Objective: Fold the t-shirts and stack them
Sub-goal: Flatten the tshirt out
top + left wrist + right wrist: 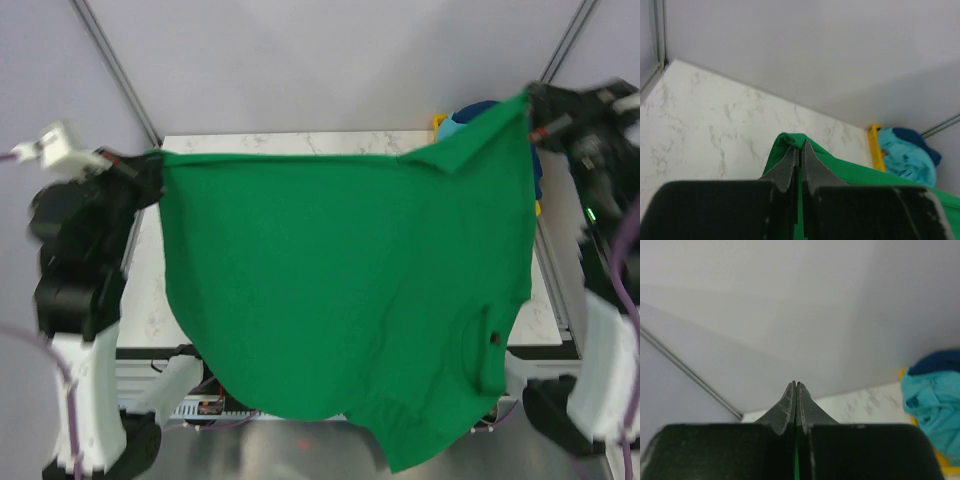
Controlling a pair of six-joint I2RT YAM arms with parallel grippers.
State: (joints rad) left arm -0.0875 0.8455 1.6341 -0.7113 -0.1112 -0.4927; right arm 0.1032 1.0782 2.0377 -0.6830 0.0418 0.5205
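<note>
Green shirt is up off the marble table, spread like a sheet between both arms. We have the left gripper clamped on its top left corner and the right gripper clamped on the top right corner. The right end sits farther and higher than the left.

The top edge runs nearly taut across the far part of the table. The body hangs toward us and hides most of the tabletop in the top view. The lowest fold droops past the near table edge, right of centre. We see a curved neck opening with a small dark tag low on the right side. A sleeve flap folds over near the right corner.

Left wrist view: fingers pressed flat together, green cloth bunched round the tips and a green strip in the slit between them. Right wrist view: fingers pressed together too, with only a thin green line low in the slit.

The other two shirts sit in the yellow bin at the far right corner. The turquoise shirt is crumpled, with the dark blue shirt on its far side. The top view hides most of both behind the green cloth. We cannot tell whether the green shirt touches them.
</note>
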